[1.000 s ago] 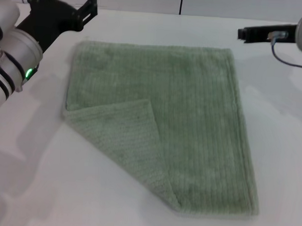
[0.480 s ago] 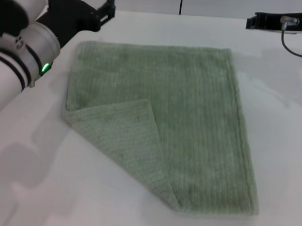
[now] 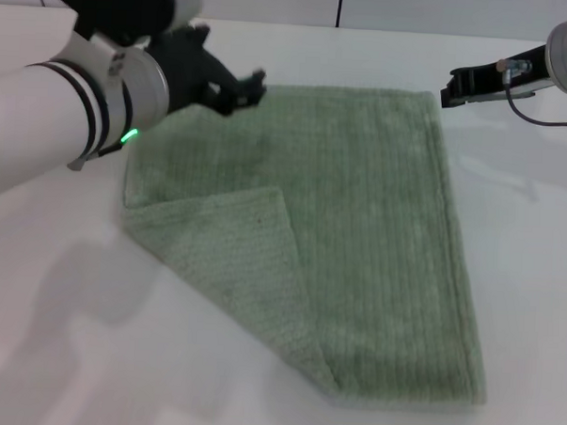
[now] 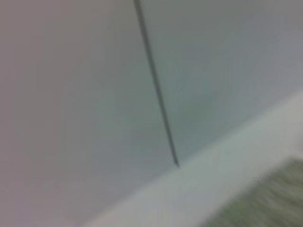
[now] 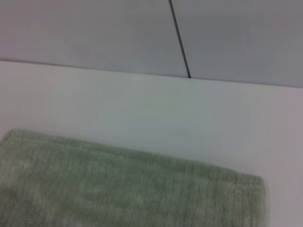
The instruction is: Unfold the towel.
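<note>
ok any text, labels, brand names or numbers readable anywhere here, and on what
None: no words, numbers or signs can be read in any view.
The towel shows only ribbed green cloth, with no tag or label in sight.
The left gripper and right gripper carry no legible marking.
The table is plain white.

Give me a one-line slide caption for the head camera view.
Left gripper over the far-left part of the green towel, whose near-left corner lies folded over; right gripper near its far-right corner.

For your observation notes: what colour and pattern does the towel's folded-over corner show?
Paler sage green with fine ribbed lines, on the folded corner of the towel; clearest in the head view.
</note>
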